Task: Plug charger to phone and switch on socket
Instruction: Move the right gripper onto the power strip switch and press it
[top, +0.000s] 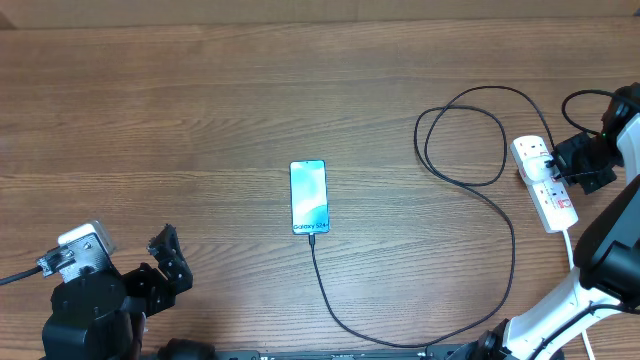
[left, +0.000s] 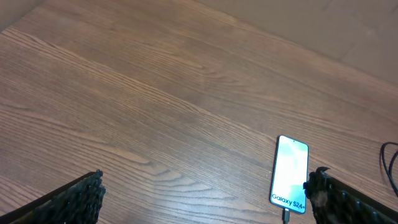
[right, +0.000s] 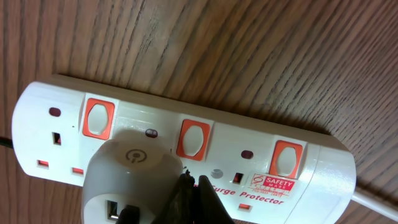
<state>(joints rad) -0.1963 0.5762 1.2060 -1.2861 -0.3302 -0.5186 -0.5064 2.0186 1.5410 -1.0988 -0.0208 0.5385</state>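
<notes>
Phone (top: 308, 197) is lying flat and screen-up, its display lit, in the middle of the bench (top: 200, 100); all other positions are being given relative to it. The charger (top: 313, 250) is already sitting in the phone's near edge. Its black cable is trailing toward the robot, sweeping round to the right of the phone and looping before reaching the socket (top: 545, 180), which is lying well to the right of the phone. The plugging step is therefore judged done at the phone end. A white plug body (right: 134, 180) is occupying one outlet of the socket; how the cable is joining it cannot be told. The right pincer (right: 189, 186), jaws pressed together into one narrow tip and gripping nothing, is hovering at the socket, far right of the phone, just beside the middle red switch (right: 193, 140). The closed jaws are presumably serving as a stiff single probe for pressing a rocker that spread fingers would straddle. Whether the tip is touching the socket face, and whether any switch is on, cannot be told. The left pincer (top: 168, 258), spread wide and empty, is resting well to the lower left of the phone, probably parked clear of the cable while the right arm is doing the switching.
</notes>
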